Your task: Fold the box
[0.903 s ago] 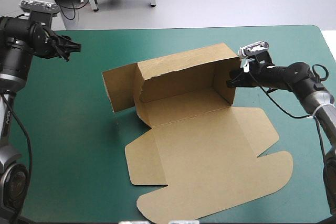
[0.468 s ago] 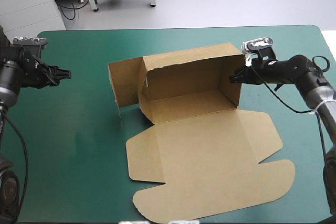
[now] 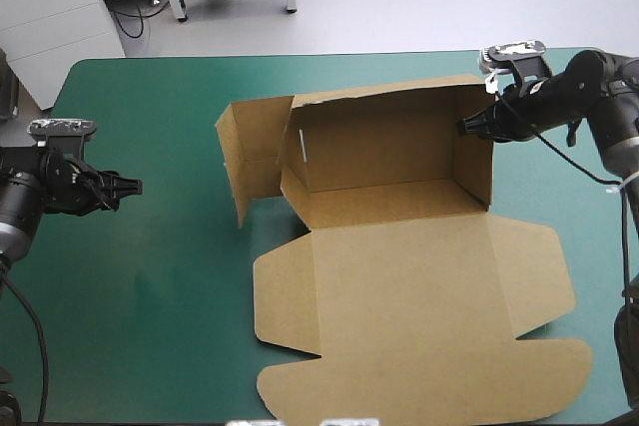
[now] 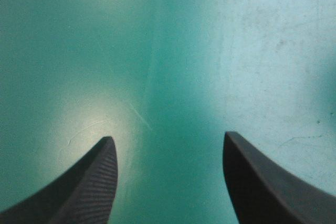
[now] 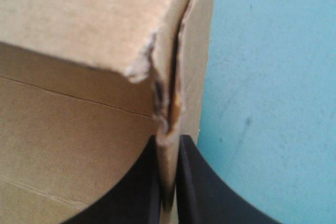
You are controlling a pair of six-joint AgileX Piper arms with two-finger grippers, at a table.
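The brown box (image 3: 399,246) lies mid-table, its back and right walls raised and its lid sheet flat toward the near edge. A left flap (image 3: 250,152) stands out beyond the left wall. My right gripper (image 3: 467,127) is shut on the box's right wall near the top back corner. In the right wrist view the board's torn corner (image 5: 167,103) sits pinched between the black fingers (image 5: 197,182). My left gripper (image 3: 133,186) hovers well left of the box, open, with only teal-green cover (image 4: 168,77) between its fingers (image 4: 89,182).
A bare teal-green strip (image 3: 150,296) runs left of the box. A white cabinet (image 3: 60,7) stands beyond the table's far left corner. The lid's edge lies near the table's near edge (image 3: 429,416).
The right gripper has dragged the box toward the right and turned it clockwise. The left arm has dropped lower and come toward the near-left, away from the box.
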